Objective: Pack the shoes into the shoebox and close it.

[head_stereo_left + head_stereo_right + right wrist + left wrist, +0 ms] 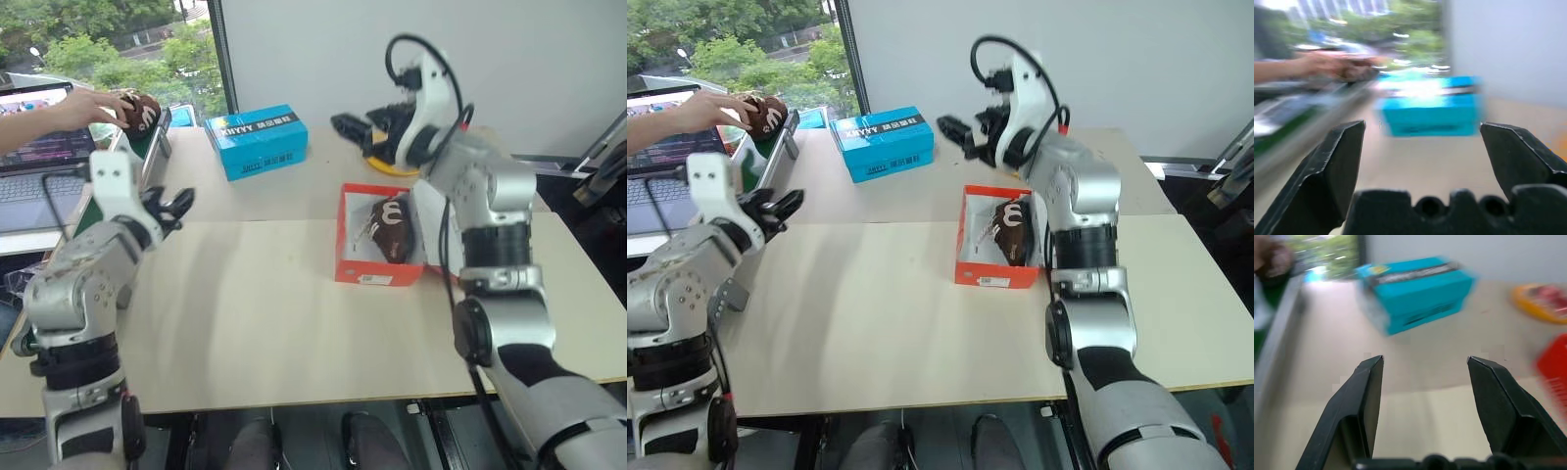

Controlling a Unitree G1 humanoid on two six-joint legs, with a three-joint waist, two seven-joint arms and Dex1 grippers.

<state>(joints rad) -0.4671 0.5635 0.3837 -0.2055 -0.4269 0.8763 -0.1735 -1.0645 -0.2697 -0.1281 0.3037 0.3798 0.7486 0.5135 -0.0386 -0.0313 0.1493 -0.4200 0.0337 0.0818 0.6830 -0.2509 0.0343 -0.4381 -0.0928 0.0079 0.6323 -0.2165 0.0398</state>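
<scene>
- Orange-red cardboard is showing in the head views: the shoebox (380, 235) is sitting open on the surface (255, 313) with one brown shoe (391, 227) lying inside. A person's hand (90, 108) is holding the other shoe (137, 111) far to the left.
- Left wrist view: the left gripper (1425, 377) is pointing toward the blue box (1415, 293), jaws spread and holding nothing.
- Right wrist view: the right gripper (1422, 147) is showing wide-spread, empty jaws.
- Best move, I think: reach slowly and take the shoe by its middle.

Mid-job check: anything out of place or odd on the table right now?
Yes. Only one shoe lies in the open shoebox. The other shoe is at the table's far left edge, under a person's hand, away from the box. Both robot hands are open and empty.
</scene>
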